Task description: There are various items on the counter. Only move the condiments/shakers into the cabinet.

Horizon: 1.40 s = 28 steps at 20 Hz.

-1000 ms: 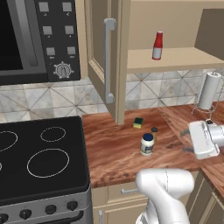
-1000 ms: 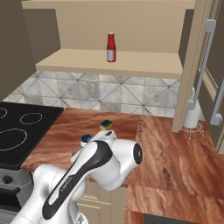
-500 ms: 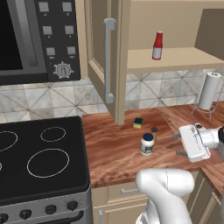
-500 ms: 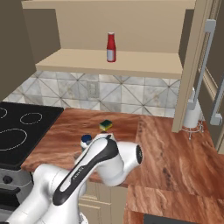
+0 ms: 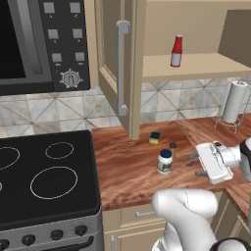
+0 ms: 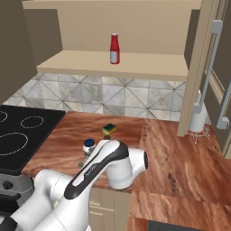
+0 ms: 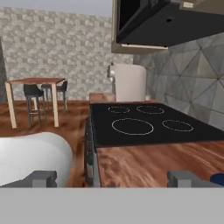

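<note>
The end effector (image 5: 195,165) hangs low over the tabletop (image 5: 127,171), to the right of the white jar (image 5: 165,161), its two dark fingers (image 5: 194,156) spread apart and pointing toward that jar. Nothing sits between the fingers; they hold and touch nothing. In the hand view the finger tips (image 7: 41,178) stand wide at the bottom corners, looking level along the tabletop toward the black stovetop (image 7: 148,124), with a sliver of the jar's dark blue lid at the right edge.

The white jar stands upright on the tabletop near its front edge. Just behind the jar and slightly right stands the small tan-brown shaker (image 5: 172,149), close to it but apart. Further back from the jar lies the green-and-yellow sponge (image 5: 155,138). Well above and behind the jar, the red squeeze bottle (image 5: 176,51) stands upright on the inner shelf of the cabinet (image 5: 206,65), whose door (image 5: 117,63) is open.
</note>
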### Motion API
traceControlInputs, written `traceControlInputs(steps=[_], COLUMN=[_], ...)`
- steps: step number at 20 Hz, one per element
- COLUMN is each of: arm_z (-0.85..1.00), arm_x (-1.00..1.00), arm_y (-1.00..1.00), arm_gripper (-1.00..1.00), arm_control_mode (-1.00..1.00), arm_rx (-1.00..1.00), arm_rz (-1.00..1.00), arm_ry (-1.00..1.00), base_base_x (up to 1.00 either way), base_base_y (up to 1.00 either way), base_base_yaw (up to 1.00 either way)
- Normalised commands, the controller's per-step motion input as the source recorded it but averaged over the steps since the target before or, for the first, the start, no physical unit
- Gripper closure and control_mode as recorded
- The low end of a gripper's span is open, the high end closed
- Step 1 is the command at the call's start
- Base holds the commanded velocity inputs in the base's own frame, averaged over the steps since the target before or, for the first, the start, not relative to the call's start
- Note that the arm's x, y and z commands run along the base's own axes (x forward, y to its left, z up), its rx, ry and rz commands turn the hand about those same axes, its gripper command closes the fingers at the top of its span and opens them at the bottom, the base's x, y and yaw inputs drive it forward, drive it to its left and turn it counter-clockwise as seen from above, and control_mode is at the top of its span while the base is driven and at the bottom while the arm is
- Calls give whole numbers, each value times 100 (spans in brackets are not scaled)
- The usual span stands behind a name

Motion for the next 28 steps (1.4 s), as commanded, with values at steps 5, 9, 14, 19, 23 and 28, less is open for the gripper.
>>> traceControlInputs(steps=[5,9,14,19,23,28], arm_z=[-8,-4,-2,-7,-8,-3], arm_x=[23,39,41,24,8,7], arm_y=[0,2,1,0,1,8], arm_gripper=[-100,-100,-100,-100,-100,-100], arm_control_mode=[-100,-100,-100,-100,-100,-100], arm_rx=[4,1,0,0,0,0], arm_rz=[5,2,0,0,0,0], arm_ry=[0,4,6,7,6,6], base_base_x=[0,0,0,0,0,0], base_base_y=[0,0,0,0,0,0], base_base_yaw=[0,0,0,0,0,0])
